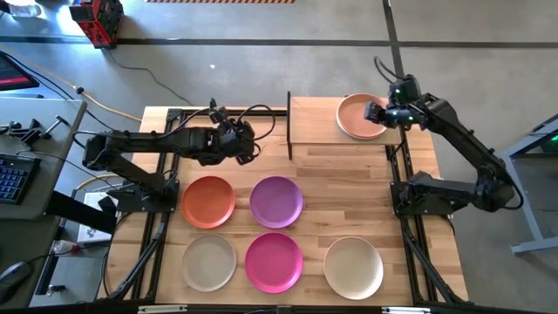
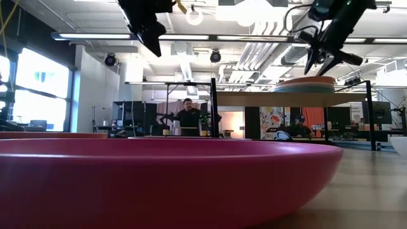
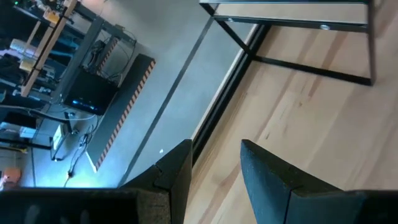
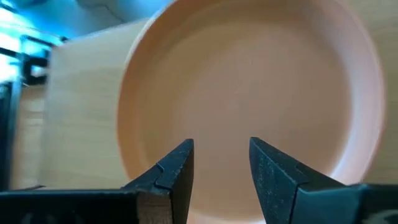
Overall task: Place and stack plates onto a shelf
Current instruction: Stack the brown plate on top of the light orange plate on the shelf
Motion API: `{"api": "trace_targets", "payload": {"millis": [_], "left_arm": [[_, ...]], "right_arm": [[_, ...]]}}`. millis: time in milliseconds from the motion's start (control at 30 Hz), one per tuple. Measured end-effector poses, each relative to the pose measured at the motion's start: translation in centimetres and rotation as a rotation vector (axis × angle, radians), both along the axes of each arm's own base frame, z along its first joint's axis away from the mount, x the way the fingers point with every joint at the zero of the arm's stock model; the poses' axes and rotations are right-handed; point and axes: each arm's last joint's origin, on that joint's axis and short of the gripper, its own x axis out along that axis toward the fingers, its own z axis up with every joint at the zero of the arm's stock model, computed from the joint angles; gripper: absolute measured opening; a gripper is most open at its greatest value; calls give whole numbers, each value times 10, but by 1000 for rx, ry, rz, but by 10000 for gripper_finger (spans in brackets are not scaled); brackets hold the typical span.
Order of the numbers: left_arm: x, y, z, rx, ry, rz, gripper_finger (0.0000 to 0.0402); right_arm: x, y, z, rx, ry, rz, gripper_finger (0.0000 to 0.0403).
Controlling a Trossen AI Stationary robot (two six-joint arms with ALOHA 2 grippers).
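A red device (image 1: 98,21) and a keyboard (image 1: 12,179) sit beside the table.

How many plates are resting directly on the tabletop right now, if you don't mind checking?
5: the orange plate, the purple plate, the beige plate, the magenta plate and the off-white plate. The peach-pink plate on the shelf may hide others beneath.

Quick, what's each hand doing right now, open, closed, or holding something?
Left hand: open, empty, above the bare tabletop.
Right hand: open, empty, over the round peach-pink plate on the small light-wood shelf.

No text or label can be read.
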Motion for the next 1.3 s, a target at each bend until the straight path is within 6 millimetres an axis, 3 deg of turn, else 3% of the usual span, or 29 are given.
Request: {"api": "trace_targets", "payload": {"millis": [567,667,833,1000,1133,1300], "left_arm": [[-5,28,0,-22,-16,88,127],[-6,32,-1,-54,-22,82,127],[-6,34,-1,-59,-23,85,127],[-6,34,-1,-58,-23,87,127],[-8,38,-1,-60,-43,122,127],[-11,47,-1,-63,-56,165,127]], "right_arm": [[22,-16,-26,86,153,45,135],[22,-17,-21,78,145,41,135],[25,-20,6,-16,111,72,135],[41,-12,30,-112,49,146,135],[63,0,34,-133,-2,216,135],[93,12,23,-106,22,289,135]]}}
